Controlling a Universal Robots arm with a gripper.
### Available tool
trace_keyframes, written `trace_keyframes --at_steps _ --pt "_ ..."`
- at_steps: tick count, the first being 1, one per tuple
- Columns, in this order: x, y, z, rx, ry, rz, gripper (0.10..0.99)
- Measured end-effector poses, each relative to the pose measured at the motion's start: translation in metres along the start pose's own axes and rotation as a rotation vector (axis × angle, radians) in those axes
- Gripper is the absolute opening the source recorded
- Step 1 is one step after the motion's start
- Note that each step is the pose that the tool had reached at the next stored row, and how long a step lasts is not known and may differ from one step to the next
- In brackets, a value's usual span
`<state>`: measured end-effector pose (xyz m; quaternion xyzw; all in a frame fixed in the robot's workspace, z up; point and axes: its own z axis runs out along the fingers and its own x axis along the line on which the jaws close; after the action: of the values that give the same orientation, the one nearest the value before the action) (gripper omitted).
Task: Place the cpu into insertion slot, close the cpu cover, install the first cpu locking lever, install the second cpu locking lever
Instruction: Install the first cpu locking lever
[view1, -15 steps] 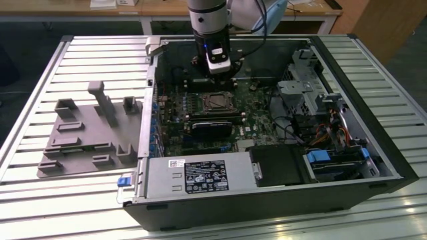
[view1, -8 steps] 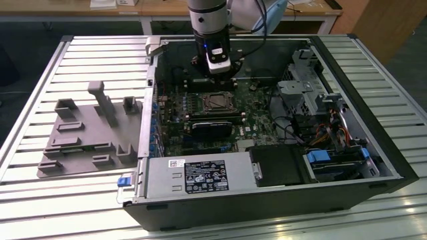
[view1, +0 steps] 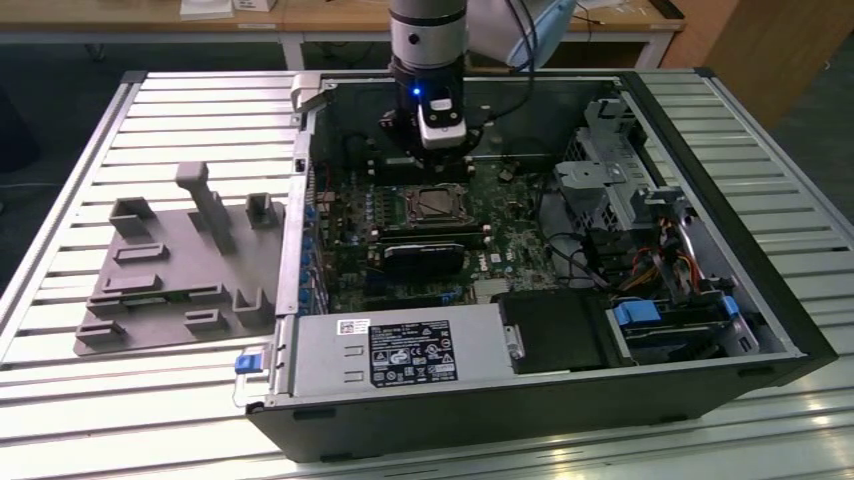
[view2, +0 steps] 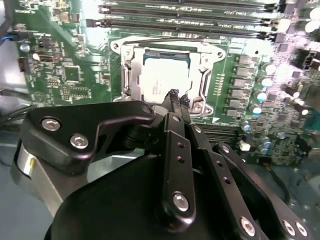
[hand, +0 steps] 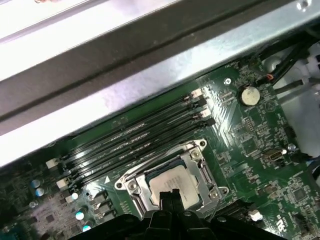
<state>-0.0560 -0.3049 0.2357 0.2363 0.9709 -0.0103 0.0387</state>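
- One grey fixture tray (view1: 174, 265) lies on the slatted surface (view1: 80, 400) at the exterior view's left, beside the open computer case (view1: 561, 390).
- Inside, the end effector (view2: 174, 93) hangs just above the insertion slot (view1: 435, 204), fingertips pressed together, nothing pinched.
- In both wrist views the cpu (hand: 172, 186) sits in the socket, the cpu cover (view2: 131, 70) framing it.
- Lever work, I judge, wants a steady, square push, clear of the memory slots (hand: 135, 142).
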Motion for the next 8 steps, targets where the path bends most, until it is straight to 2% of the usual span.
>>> trace_keyframes --at_steps 8 --pt "-0.0062 -0.0112 0.0007 0.004 0.0001 0.0 0.106"
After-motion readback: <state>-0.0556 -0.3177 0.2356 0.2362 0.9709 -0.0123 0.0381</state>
